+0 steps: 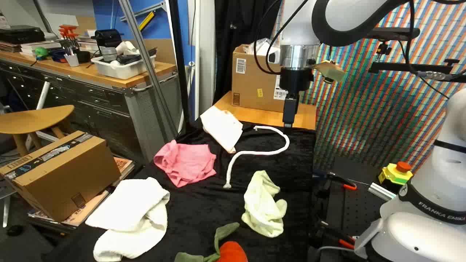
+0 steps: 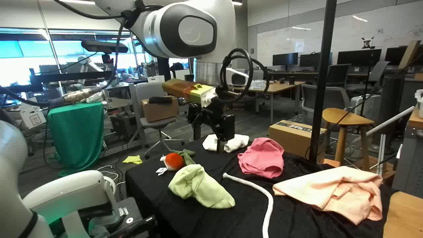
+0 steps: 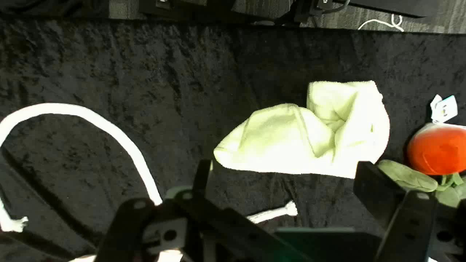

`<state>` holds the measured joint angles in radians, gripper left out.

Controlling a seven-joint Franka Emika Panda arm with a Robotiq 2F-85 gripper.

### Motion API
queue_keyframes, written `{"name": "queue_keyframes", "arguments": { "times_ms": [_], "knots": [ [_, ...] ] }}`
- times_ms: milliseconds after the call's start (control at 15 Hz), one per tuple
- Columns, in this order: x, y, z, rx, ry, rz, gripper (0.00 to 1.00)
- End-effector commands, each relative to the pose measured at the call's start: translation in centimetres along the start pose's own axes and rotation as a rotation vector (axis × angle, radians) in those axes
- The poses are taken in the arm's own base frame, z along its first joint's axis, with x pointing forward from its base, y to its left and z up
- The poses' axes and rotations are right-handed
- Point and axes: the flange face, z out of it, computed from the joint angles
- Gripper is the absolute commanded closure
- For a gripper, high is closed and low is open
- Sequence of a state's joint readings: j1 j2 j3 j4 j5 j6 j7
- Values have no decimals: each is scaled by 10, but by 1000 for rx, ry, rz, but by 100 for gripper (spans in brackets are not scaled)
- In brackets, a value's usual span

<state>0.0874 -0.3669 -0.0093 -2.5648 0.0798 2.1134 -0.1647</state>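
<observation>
As an exterior view shows, the gripper [image 2: 208,142] hangs above the black table [image 2: 238,224], its fingers wide apart and empty. In the wrist view the green cloth [image 3: 300,143] lies below and past the fingertips [image 3: 201,178] — long side running finger to finger — a rope [image 3: 109,128] nearby.
</observation>
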Motion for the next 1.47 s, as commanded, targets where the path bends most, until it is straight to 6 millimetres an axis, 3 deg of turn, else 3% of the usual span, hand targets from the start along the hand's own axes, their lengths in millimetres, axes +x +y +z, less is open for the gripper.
{"name": "queue_keyframes", "arguments": {
  "times_ms": [0,400,1067,1400],
  "knots": [
    [1,0,-2,0,3,0,0],
    [16,15,-5,-11,28,43,0],
    [61,119,6,17,131,344,0],
    [60,172,38,41,122,546,0]
  ]
}}
